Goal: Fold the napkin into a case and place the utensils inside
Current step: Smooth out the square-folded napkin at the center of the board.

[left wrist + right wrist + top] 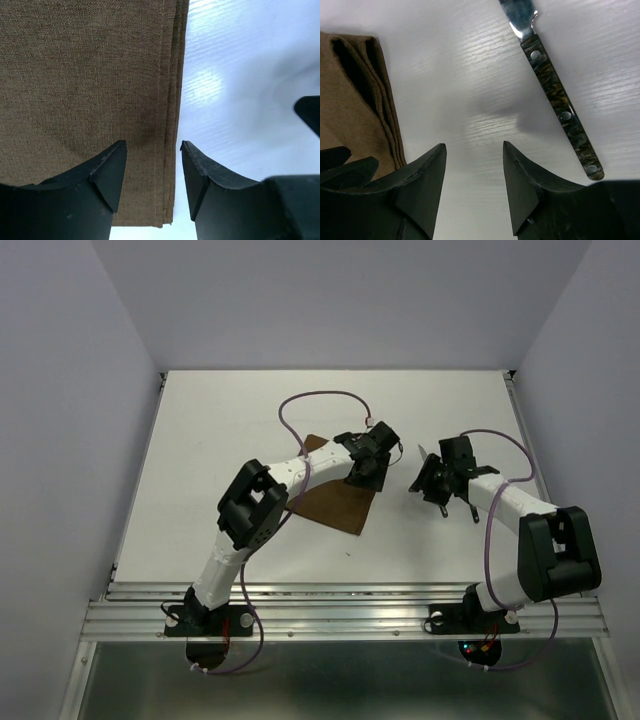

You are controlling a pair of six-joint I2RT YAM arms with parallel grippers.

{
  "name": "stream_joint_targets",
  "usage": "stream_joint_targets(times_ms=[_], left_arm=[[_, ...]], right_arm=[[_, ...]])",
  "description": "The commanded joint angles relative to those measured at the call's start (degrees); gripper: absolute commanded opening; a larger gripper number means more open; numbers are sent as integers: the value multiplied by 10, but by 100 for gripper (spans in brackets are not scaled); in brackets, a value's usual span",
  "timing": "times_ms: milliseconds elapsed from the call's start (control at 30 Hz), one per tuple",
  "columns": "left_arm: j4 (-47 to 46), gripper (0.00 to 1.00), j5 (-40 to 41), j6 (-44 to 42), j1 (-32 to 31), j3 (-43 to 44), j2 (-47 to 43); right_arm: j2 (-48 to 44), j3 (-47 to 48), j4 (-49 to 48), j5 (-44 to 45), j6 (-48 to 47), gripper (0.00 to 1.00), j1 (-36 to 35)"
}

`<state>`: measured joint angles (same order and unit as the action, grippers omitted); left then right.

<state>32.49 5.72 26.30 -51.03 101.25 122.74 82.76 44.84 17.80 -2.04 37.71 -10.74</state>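
Observation:
The dark brown napkin (335, 502) lies folded in several layers on the white table. In the left wrist view its stacked right edge (172, 100) runs between my fingers. My left gripper (372, 468) is open, low over that edge (152, 150), holding nothing. My right gripper (425, 480) is open and empty over bare table (474, 150), just right of the napkin (355, 100). One utensil (560, 100) with a dark mottled, riveted handle lies to the right of the right gripper. Its silver head is cut off by the frame. The other utensil is visible only in the top external view.
The white table (230, 440) has raised rails along its left and right sides and a metal rail at the near edge (340, 605). Grey walls enclose it. The two grippers are close together; the right one's tip shows in the left wrist view (310, 112).

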Motion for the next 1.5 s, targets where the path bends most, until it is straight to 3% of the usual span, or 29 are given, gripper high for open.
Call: stream_joint_targets(times_ms=[0,833,933,1167,1400,1467], left_arm=[[29,59,38,-2,-9,39,7],[33,40,47,-2,-17,72,79],[34,33,47,-3,-17,73,79],[31,4,40,-11,-17,71,76],[31,4,17,-20,-16,59,54],[11,16,4,-31,-15,45,38]], right_arm=[[-20,6,-1,1,-15,55,10],[-8,10,-2,-5,-19,55,15],[-7,10,-2,-5,-19,55,15],[-1,10,-6,-19,-15,55,15],[-5,-21,-50,-74,11,55,15],[-7,-31,-63,-81,21,55,15]])
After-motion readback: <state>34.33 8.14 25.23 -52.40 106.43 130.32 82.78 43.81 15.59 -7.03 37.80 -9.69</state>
